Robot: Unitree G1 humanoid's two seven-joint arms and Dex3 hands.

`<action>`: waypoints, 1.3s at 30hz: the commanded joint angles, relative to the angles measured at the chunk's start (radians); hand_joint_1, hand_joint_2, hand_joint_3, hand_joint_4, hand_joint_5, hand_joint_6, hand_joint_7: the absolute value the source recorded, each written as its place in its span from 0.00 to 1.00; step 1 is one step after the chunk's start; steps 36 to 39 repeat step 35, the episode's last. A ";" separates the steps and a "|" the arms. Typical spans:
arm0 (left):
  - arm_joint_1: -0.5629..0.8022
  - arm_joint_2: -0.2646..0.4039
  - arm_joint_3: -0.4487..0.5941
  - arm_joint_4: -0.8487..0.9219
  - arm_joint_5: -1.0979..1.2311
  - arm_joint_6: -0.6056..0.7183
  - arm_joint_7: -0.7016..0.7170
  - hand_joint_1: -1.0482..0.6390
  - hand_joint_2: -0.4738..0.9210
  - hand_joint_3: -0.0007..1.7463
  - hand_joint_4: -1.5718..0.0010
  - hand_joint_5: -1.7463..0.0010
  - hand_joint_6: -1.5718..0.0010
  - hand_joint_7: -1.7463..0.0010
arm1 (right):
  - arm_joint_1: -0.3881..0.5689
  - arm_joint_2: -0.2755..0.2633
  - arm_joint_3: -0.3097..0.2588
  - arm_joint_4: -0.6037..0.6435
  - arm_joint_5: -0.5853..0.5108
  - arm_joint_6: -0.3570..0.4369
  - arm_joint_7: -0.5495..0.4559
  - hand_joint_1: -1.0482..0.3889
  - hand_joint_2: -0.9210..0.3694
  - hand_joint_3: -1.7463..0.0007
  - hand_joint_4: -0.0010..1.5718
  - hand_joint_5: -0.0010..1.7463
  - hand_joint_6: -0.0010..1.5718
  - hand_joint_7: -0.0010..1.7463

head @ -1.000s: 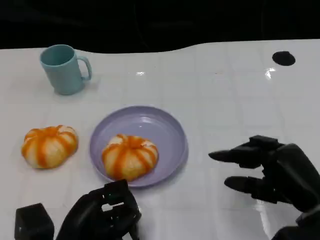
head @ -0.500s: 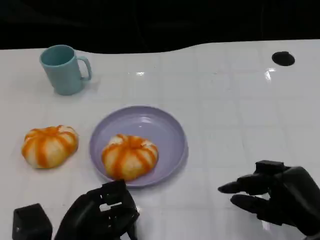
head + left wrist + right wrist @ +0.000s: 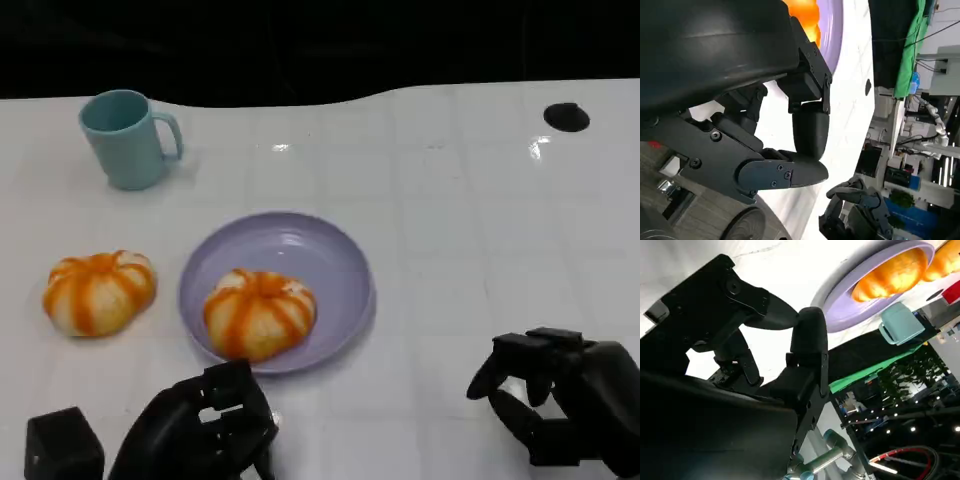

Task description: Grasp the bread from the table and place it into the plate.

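Note:
One orange-striped bread (image 3: 260,313) lies in the purple plate (image 3: 300,245), toward its near left side. A second bread (image 3: 98,291) sits on the white table left of the plate. My left hand (image 3: 205,430) rests just in front of the plate, fingers curled in and holding nothing. My right hand (image 3: 570,405) is low at the near right, well clear of the plate, fingers curled down with nothing in them. The left wrist view catches the plated bread (image 3: 807,12) and the plate's rim (image 3: 832,25). The right wrist view has the plated bread (image 3: 890,275) and the plate (image 3: 840,305).
A teal mug (image 3: 128,135) stands at the back left, handle to the right. A black round spot (image 3: 567,116) marks the table's far right. A black block (image 3: 62,445) at the near left corner is part of my left hand.
My right hand has drawn back toward the near edge and lowered, its outstretched fingers curling in. The left hand, both breads and the plate have stayed put.

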 commanded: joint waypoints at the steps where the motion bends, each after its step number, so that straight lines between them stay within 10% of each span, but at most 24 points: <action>1: -0.008 0.016 0.005 -0.004 -0.005 -0.006 -0.007 0.27 0.82 0.36 0.50 0.00 0.51 0.18 | -0.006 -0.011 0.000 0.021 -0.004 -0.001 -0.021 0.59 0.39 0.32 0.57 1.00 0.46 0.87; 39: 0.000 0.017 0.004 0.006 -0.005 -0.027 -0.015 0.27 0.84 0.35 0.50 0.00 0.52 0.18 | -0.002 -0.007 0.022 0.045 0.007 -0.020 -0.030 0.60 0.41 0.31 0.57 1.00 0.50 0.81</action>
